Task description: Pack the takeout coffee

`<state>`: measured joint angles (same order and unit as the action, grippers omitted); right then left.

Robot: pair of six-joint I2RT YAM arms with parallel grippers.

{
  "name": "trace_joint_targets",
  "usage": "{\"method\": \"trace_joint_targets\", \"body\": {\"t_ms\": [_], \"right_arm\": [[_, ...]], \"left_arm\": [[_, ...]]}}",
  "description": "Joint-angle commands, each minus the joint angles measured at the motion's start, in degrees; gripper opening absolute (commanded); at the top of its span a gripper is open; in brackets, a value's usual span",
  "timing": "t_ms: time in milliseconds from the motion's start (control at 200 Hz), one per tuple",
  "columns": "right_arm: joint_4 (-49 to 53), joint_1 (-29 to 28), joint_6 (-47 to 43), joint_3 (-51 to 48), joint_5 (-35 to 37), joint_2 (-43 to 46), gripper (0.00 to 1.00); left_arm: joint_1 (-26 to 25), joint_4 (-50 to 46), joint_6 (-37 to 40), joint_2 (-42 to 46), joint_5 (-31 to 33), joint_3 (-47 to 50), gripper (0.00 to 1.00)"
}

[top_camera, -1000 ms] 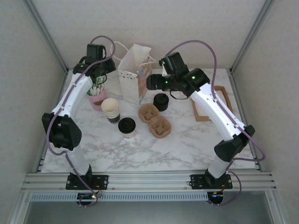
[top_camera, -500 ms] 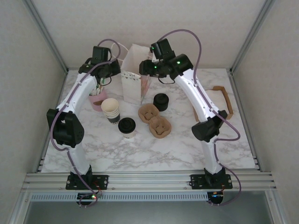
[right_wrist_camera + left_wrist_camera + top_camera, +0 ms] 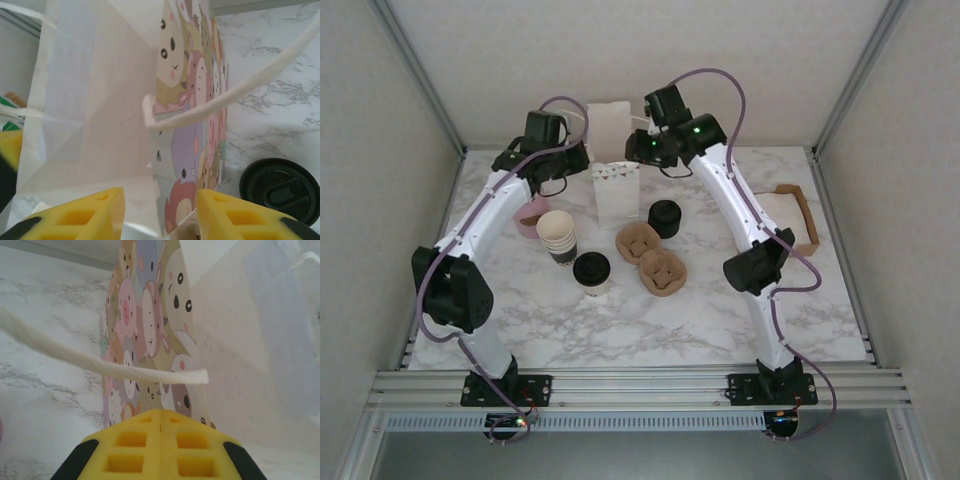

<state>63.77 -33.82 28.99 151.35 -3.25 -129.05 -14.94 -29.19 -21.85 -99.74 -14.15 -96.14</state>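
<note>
I am opening the animal-printed paper bag (image 3: 616, 190): left end effector (image 3: 160, 426) pinched shut on its rim, right end effector (image 3: 159, 212) half open astride the opposite rim, needing to close; the black-lidded white paper cup (image 3: 591, 272) stands on the desk (image 3: 720, 310).

Black-lidded takeout coffee (image 3: 592, 270) upright on table (image 3: 720, 310)

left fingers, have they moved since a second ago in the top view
Yes. The left fingers have gone right, away from the pink cup and up to the paper bag.
</note>
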Motion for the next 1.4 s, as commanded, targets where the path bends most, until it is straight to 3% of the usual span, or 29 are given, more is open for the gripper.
{"method": "trace_joint_targets", "body": {"t_ms": [0, 491, 641, 791, 1182, 1397], "right_arm": [[-0.31, 0.26, 0.00, 2.77, -2.21, -2.95, 0.41], [-3.27, 0.44, -1.04, 4.90, -2.14, -3.98, 0.22], [-3.72, 0.51, -1.39, 5.14, -2.12, -3.14, 0.08], [-3.63, 0.51, -1.58, 5.36, -1.86, -1.98, 0.00], [-0.05, 0.97, -3.62, 5.13, 2.11, 7.81, 0.00], [3.83, 1.33, -5.26, -0.11, 6.57, 16.56, 0.00]], "left_arm": [[-0.36, 1.77, -0.63, 2.96, 0.28, 1.35, 0.05], [-0.43, 1.77, -0.28, 7.73, 0.97, 4.55, 0.05], [-0.37, 1.68, -0.29, 9.31, 1.28, 5.17, 0.05], [-0.36, 1.68, -0.38, 10.53, 1.45, 5.52, 0.05], [-1.27, 2.37, -2.10, 20.20, 2.95, 6.66, 0.05], [-2.54, 1.44, -2.71, 27.05, 4.12, 6.54, 0.06]]}}
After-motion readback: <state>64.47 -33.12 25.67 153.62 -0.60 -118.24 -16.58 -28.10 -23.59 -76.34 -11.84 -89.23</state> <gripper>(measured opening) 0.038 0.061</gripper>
